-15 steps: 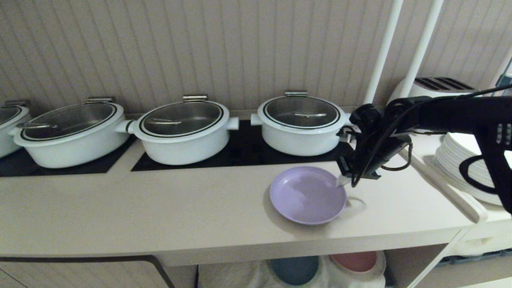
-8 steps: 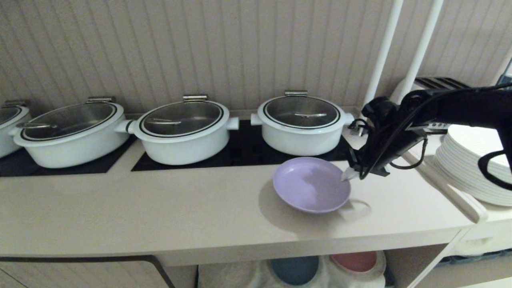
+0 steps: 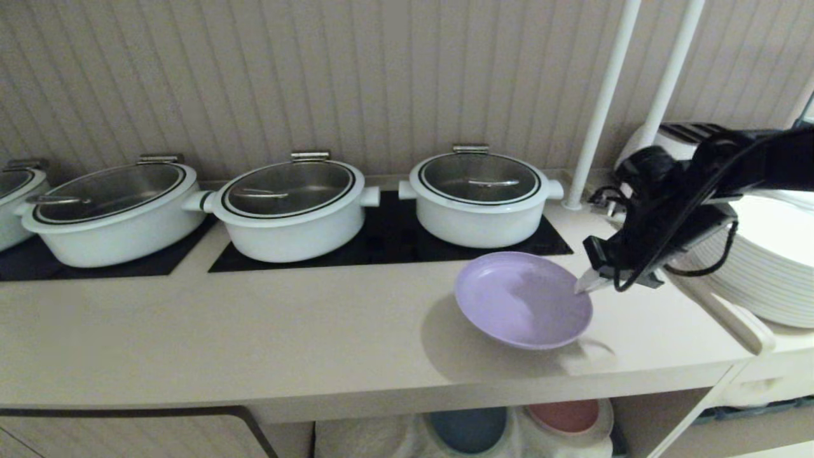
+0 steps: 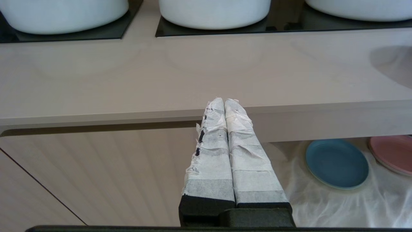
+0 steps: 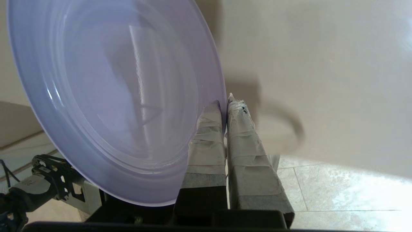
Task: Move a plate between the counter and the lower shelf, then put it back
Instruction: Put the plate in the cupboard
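The lavender plate [image 3: 521, 299] hangs tilted a little above the beige counter [image 3: 254, 331], near its right end, casting a shadow on the worktop. My right gripper [image 3: 582, 285] is shut on the plate's right rim; the right wrist view shows the plate [image 5: 112, 96] with its edge pinched between the taped fingers [image 5: 209, 135] of that gripper [image 5: 224, 102]. My left gripper [image 4: 224, 102] is shut and empty, parked low in front of the counter's front edge [image 4: 128, 114]. The lower shelf [image 4: 354, 199] shows its wrinkly white cloth under the counter.
Four white lidded pots [image 3: 477, 197] stand on black panels along the back of the counter. A stack of white plates [image 3: 769, 261] and a toaster [image 3: 680, 137] sit at the right. A blue plate [image 4: 336, 162] and a pink plate [image 4: 391, 153] lie on the lower shelf. Two white poles [image 3: 601, 102] rise behind.
My right gripper has lifted the plate off the counter and carried it to the right, toward the counter's end. The plate now hangs tilted. The left arm has not moved.
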